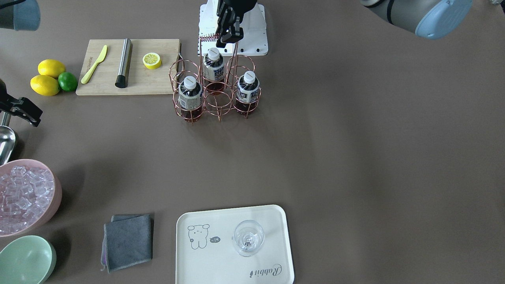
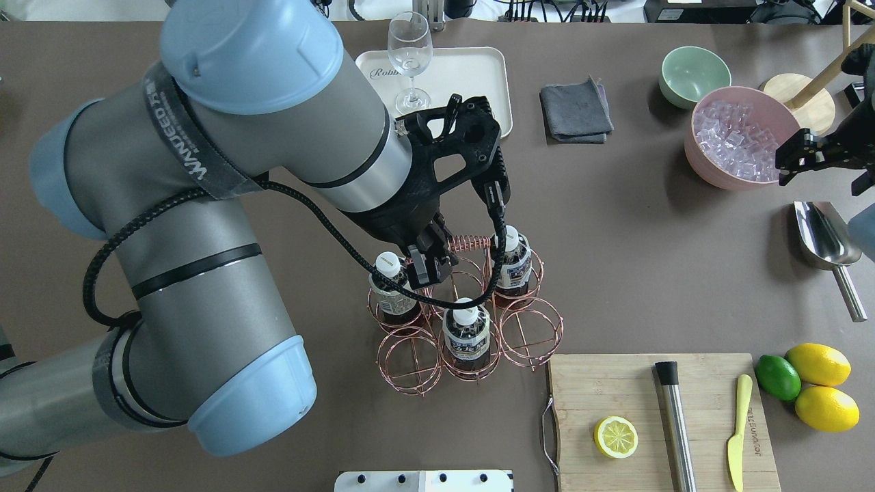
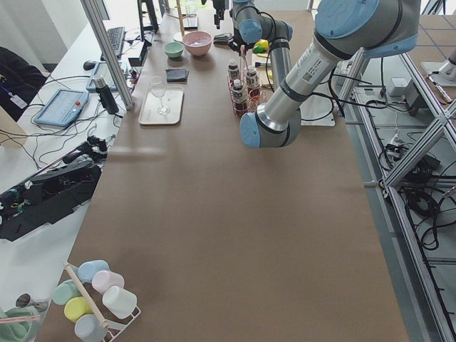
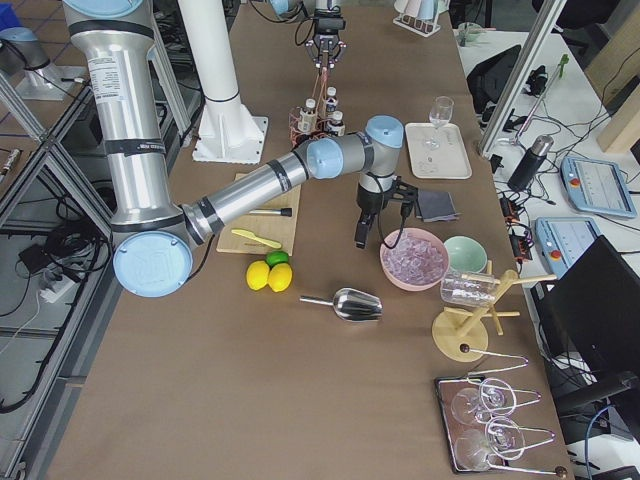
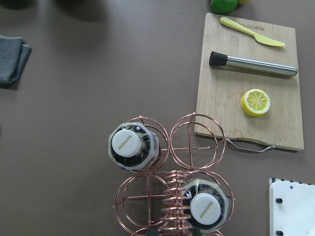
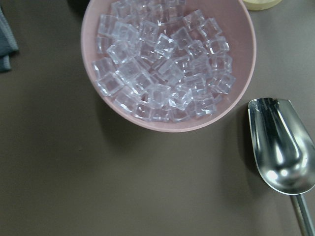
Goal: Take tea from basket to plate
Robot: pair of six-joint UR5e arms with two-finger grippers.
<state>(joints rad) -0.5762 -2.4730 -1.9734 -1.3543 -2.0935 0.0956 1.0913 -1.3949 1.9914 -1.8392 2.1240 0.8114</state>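
Note:
Three tea bottles (image 1: 190, 94) (image 1: 213, 65) (image 1: 248, 88) with white caps stand upright in the copper wire basket (image 1: 219, 103); they also show from overhead (image 2: 389, 283) (image 2: 465, 335) (image 2: 511, 263). My left gripper (image 2: 429, 268) sits over the basket with its fingers closed on the handle's coil (image 5: 174, 201), above the bottles. The cream plate (image 1: 221, 268) lies across the table with a wine glass (image 1: 248, 238) on it. My right gripper (image 2: 783, 164) is open and empty beside the pink ice bowl (image 2: 742, 137).
A wooden board (image 2: 663, 417) with a lemon half (image 2: 616, 436), a steel muddler (image 2: 675, 424) and a yellow knife lies next to the basket. Two lemons and a lime (image 2: 778, 376), a metal scoop (image 2: 824, 239), a grey cloth (image 2: 575, 109) and a mint-green bowl (image 2: 694, 72) are on the robot's right side.

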